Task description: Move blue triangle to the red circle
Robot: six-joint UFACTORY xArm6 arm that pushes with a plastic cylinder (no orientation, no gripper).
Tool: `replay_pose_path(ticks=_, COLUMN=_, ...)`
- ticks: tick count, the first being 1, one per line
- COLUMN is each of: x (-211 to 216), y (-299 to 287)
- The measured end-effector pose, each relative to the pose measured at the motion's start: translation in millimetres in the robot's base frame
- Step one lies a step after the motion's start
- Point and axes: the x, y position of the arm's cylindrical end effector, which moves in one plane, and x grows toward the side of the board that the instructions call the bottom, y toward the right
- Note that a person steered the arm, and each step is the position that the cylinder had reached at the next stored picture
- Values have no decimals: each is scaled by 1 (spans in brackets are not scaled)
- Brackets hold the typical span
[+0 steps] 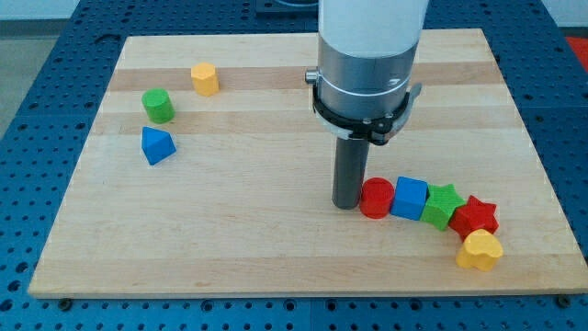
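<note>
So my tip (346, 204) is sitting right against the red circle (375, 199), on its left side in the view. No gripper here at all, just the bare rod, so nothing to open or close. The blue triangle (157, 145) is well apart from the red circle, way off toward the view's left, just below a green cylinder (158, 106). Running rightward from the red circle, touching in a chain: blue cube (410, 198), green star (443, 205), red star (475, 217), yellow heart (480, 250). A yellow block (205, 79) sits far up-left of it on the wooden board (276, 239).
</note>
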Motion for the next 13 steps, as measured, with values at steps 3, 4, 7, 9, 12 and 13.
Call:
replay_pose_path(ticks=3, x=0, y=-183)
replay_pose_path(ticks=4, x=-11, y=-235)
replay_pose_path(ticks=7, x=-109, y=-294)
replay_pose_path(ticks=9, x=-105, y=-253)
replay_pose_path(ticks=12, x=-46, y=-240)
replay_pose_path(ticks=13, x=-40, y=-203)
